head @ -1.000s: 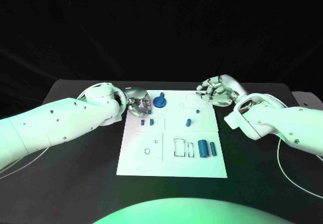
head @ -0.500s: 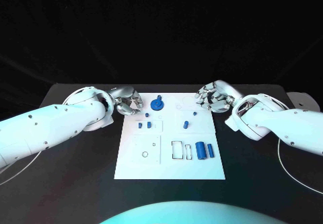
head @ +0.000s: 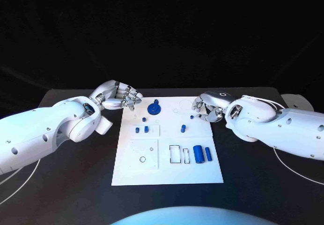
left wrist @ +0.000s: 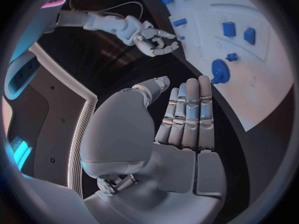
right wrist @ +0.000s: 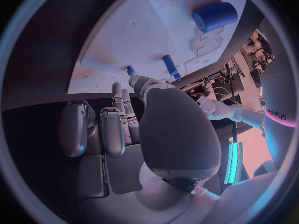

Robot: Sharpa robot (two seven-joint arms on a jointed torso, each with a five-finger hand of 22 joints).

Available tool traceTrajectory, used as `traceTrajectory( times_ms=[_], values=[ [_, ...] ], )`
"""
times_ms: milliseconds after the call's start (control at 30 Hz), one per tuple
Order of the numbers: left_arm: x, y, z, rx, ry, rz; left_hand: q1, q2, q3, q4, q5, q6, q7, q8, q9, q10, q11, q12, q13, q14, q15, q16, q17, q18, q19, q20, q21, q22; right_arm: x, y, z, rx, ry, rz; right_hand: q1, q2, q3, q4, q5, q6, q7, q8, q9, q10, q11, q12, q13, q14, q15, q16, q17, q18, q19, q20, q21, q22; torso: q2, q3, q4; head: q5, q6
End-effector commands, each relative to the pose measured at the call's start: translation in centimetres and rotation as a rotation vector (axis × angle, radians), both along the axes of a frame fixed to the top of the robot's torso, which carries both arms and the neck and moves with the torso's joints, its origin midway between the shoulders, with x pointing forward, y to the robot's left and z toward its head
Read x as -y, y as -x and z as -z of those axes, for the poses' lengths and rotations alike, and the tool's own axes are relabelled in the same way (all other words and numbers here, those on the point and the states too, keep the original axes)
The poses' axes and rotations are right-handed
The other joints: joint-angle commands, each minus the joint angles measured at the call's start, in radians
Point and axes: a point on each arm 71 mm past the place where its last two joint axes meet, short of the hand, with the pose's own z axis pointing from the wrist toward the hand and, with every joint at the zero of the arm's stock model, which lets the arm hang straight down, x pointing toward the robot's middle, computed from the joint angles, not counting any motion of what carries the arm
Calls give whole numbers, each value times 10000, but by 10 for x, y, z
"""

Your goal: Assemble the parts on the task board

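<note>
The white task board (head: 169, 171) lies in the middle of the black table. My left hand (head: 118, 96) hovers off its far left corner, fingers straight and together, thumb apart, holding nothing (left wrist: 184, 119). A blue disc with a knob (head: 154, 109) stands just to that hand's right. My right hand (head: 206, 107) hangs over the far right edge with its fingers bent and nothing between them. A tiny blue peg (head: 192, 117) stands beside its fingertips (right wrist: 130, 70). Two small blue blocks (head: 142, 129), an upright peg (head: 181, 127) and two cylinders (head: 198, 153) sit on the board.
A pale round object (head: 291, 101) sits at the table's far right edge. A thin white cable (head: 290, 164) loops on the table under my right arm. Outlined slots (head: 175, 153) and a small ring mark (head: 142, 159) show on the board's near half.
The camera has shifted. My left hand has drawn back from beside the blue disc to off the board's corner and straightened its fingers. My right hand has come in over the board's edge.
</note>
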Motion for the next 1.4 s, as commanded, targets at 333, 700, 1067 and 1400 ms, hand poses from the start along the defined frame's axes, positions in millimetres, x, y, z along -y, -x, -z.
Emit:
traceTrajectory(
  times_ms=[333, 700, 1067, 1400],
  values=[
    [-5, 8, -10, -656, 3591, -641, 100, 198, -12, -113, 49, 193, 37, -1, 32, 262, -25, -164, -52, 52, -22, -210, -107, 56, 62, -42, -125, -90, -8, -2, 7, 385, 1677, -259, 104, -8, 333, -154, -9, 248, 34, -68, -15, 276, -1, -174, -333, 548, 79, 165, 608, -108, 236, -9, 458, 1429, 9, -18, 9, -79, 36],
    [-10, 8, -10, -742, 3795, -903, 180, 221, -32, -204, 54, 155, 112, -61, 9, 274, 20, -266, -82, 104, -5, -270, -137, 46, 112, -53, -115, -86, -20, 1, 13, 177, 1619, -546, 66, 82, 562, -340, 208, 676, -47, 62, 57, 774, -122, -162, -502, 603, -34, 244, 701, -192, 413, -76, 878, 1672, 4, 10, -2, -65, 10],
    [-11, 7, -9, -790, 3792, -919, 243, 249, -26, -262, 58, 144, 134, -85, 0, 275, 36, -310, -93, 97, 5, -309, -154, 43, 109, -53, -109, -77, -29, 1, 17, 119, 1531, -691, 51, 147, 638, -402, 256, 768, -68, 83, 74, 883, -150, -182, -540, 605, -63, 249, 706, -207, 442, -91, 951, 1718, 14, 21, 8, -68, -3],
    [-11, 7, -8, -882, 3755, -910, 253, 249, -40, -288, 56, 106, 164, -121, -15, 249, 62, -356, -106, 87, 22, -339, -167, 37, 95, -48, -103, -68, -29, -1, 24, -1, 1717, -521, 23, 212, 698, -439, 329, 810, -80, 87, 83, 930, -164, -213, -573, 600, -84, 238, 691, -217, 458, -94, 994, 1746, 10, 26, 1, -78, -38]
  ],
)
